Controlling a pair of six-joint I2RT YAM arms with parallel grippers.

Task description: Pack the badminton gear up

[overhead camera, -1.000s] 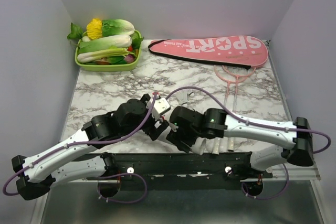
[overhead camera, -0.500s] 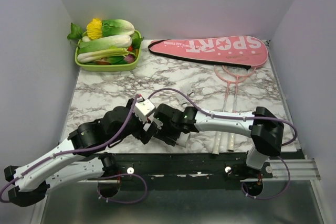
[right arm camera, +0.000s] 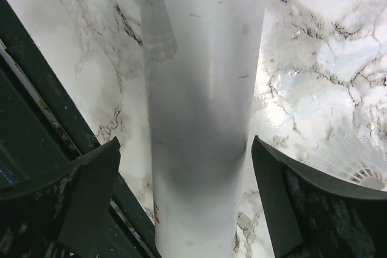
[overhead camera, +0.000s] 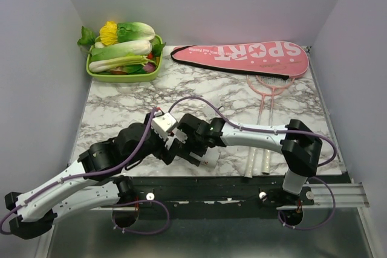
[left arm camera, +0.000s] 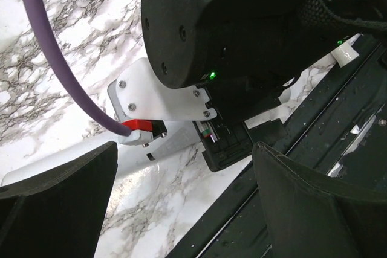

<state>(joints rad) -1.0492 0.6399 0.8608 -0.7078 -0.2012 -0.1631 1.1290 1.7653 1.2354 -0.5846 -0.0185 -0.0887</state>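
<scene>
The white, grey-veined marble table (overhead camera: 115, 110) carried everything. A white tube (right arm camera: 202, 89) lay flat on it between the fingers of the right gripper (overhead camera: 204, 156), and a shuttlecock (right arm camera: 357, 161) rested on the marble just outside one finger. Two rackets (overhead camera: 269, 98) lay side by side to that gripper's right, their heads pointing away from it. Well beyond both tools lay the pink cover (overhead camera: 242, 52). Far beyond the left gripper (overhead camera: 172, 149), off to its left, sat the green tray (overhead camera: 124, 78).

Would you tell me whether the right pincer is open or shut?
Open: the right pincer straddles the white tube, fingers wide apart.
</scene>
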